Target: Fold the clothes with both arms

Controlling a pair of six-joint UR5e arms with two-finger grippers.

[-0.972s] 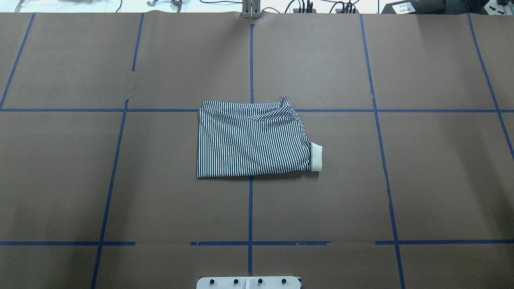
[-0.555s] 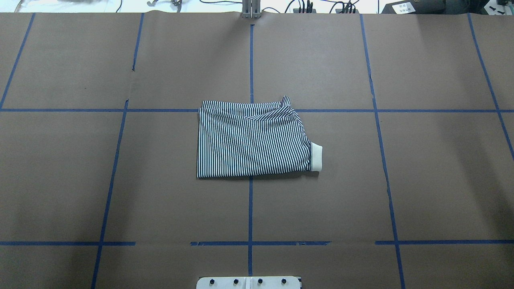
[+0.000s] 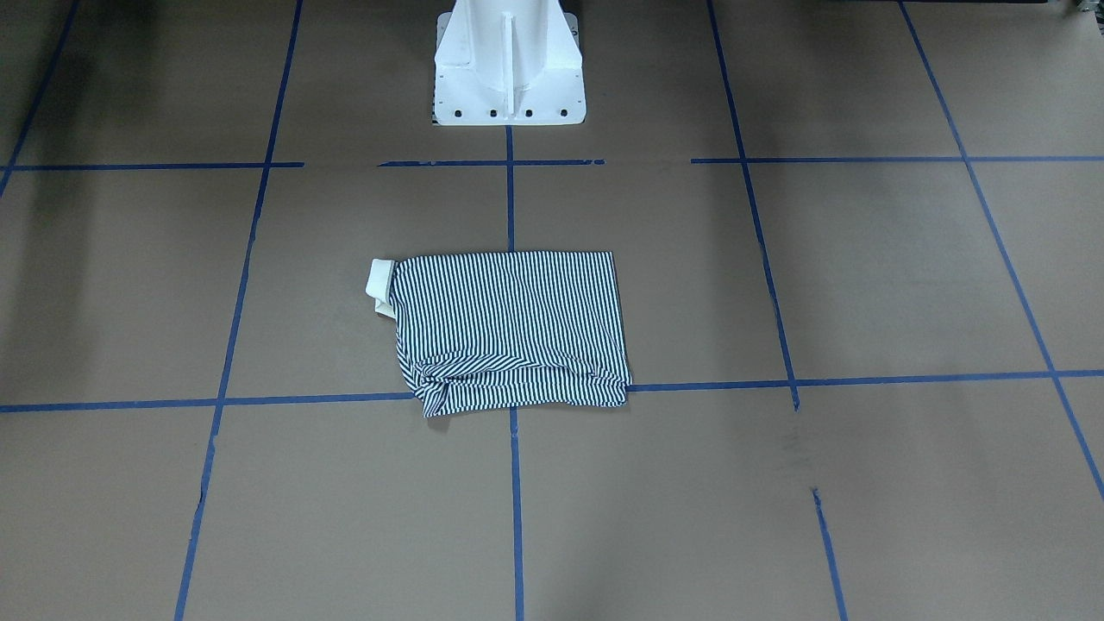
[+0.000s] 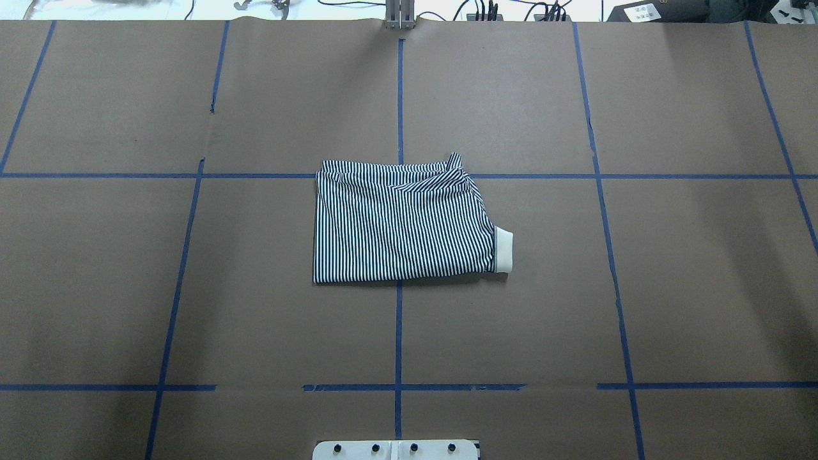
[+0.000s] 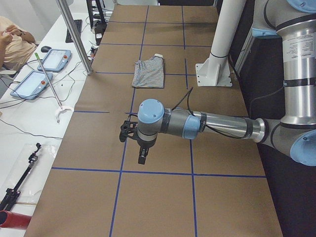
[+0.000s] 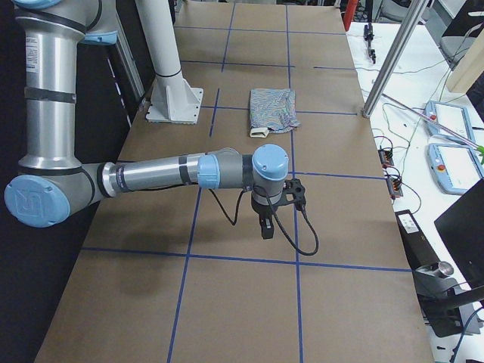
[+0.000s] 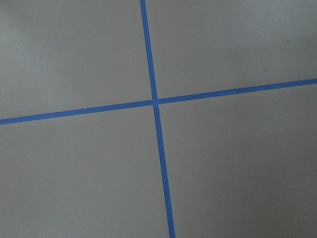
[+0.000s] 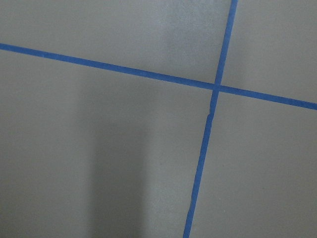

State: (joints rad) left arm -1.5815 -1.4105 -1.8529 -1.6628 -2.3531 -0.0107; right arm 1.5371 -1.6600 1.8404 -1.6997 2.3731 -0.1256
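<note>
Striped navy-and-white cloth is what you need to watch. The polo shirt (image 4: pixel 402 223) lies folded into a rough rectangle at the middle of the table (image 4: pixel 671 287), across the centre blue tape line (image 4: pixel 399 332), and neither arm touches it. Its far edge (image 4: pixel 434 174) is bunched and wrinkled, and the cream collar (image 4: pixel 503 250) pokes out at the right near corner.

If you call for another fold or a tidy-up, I judge that a pinch at either spot could catch only the top layer and peel the stack open. It could also drag the whole bundle across the smooth brown paper.

The left gripper (image 5: pixel 141 157) and the right gripper (image 6: pixel 266 225) hang over bare table at opposite ends, well apart from the shirt, and nothing dangles from either. You cannot tell from these side views how wide their jaws stand.

No chest label shows on the shirt. A sticker (image 5: pixel 302 49) on the left arm and a white label (image 4: pixel 642 11) on a box beyond the far right edge are too small to read.
</note>
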